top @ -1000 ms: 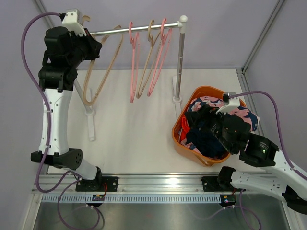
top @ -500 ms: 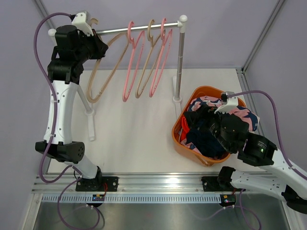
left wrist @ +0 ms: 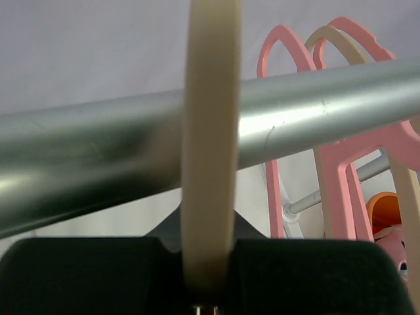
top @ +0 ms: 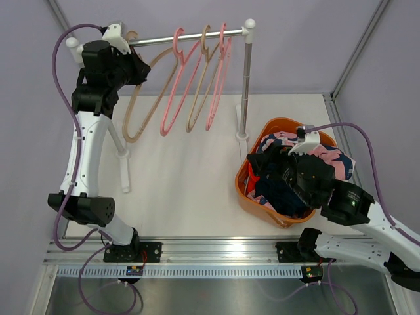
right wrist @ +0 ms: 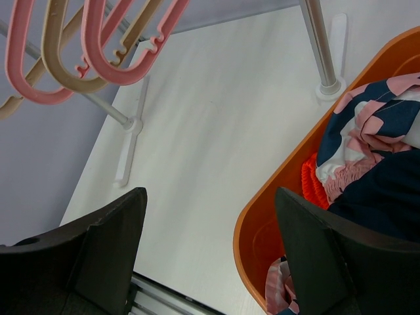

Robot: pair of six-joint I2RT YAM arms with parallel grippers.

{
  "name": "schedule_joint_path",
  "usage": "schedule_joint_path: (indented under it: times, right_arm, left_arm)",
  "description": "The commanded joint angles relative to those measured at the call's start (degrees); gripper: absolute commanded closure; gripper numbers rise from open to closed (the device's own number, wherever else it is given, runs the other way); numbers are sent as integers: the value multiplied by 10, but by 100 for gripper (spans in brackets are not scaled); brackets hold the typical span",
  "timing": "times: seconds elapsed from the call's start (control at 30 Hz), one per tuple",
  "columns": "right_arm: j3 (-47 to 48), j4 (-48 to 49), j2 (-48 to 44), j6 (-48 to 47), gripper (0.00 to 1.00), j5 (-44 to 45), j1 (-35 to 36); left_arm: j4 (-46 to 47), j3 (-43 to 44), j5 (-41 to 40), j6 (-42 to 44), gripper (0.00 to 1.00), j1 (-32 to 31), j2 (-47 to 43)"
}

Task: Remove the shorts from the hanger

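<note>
The shorts lie piled in the orange basket (top: 244, 190): a pink pair with navy pattern (top: 328, 152), a dark navy pair (top: 282, 193) and a bright orange pair (top: 252, 172). The light blue pair is hidden. My left gripper (top: 134, 62) is shut on the hook of a bare beige hanger (top: 141, 98) at the rail (top: 190, 38). The left wrist view shows the hook (left wrist: 210, 131) between my fingers, crossing the rail (left wrist: 315, 118). My right gripper (top: 262, 167) is open and empty over the basket's left rim (right wrist: 275, 197), beside the patterned shorts (right wrist: 374, 131).
Three more bare hangers hang on the rail: pink (top: 180, 85), beige (top: 200, 92), pink (top: 220, 82). The rack's right post (top: 247, 85) stands just behind the basket, and its left foot (top: 123, 167) lies on the white table.
My left gripper has moved right along the rail with the beige hanger, and the left pink hanger has swung to the left at the bottom. My right gripper has shifted a little to the left.
</note>
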Motion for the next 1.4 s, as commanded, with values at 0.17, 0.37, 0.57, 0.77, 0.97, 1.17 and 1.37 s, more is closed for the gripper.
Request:
schedule_joint_path:
  times: [0.17,0.37,0.57,0.77,0.97,1.17,1.37]
  right_arm:
    - [10,33,5,-4,12,-18,0]
    - [9,34,5,-4,11,-21,1]
    - [8,32,3,-5,11,-21,0]
    - [3,35,1,-7,10,-19,1]
    - [-5,48,-4,-17,4,-17,1]
    - [-11,61,-12,-28,1,-15,1]
    - [-4,53,-1,-36,1,11,0]
  left_arm:
    - [21,-22,-3,0,93,-1,-39]
    - [18,-18,-2,3,78,-3,-46]
    - [14,-17,-1,7,69,-6,-62]
    - [-16,1,-26,29,40,-36,-95]
    - [-37,-13,-76,41,20,-64,-154]
    - [-20,-105,-94,27,19,-92,-241]
    - [-9,-189,-65,24,18,-142,-333]
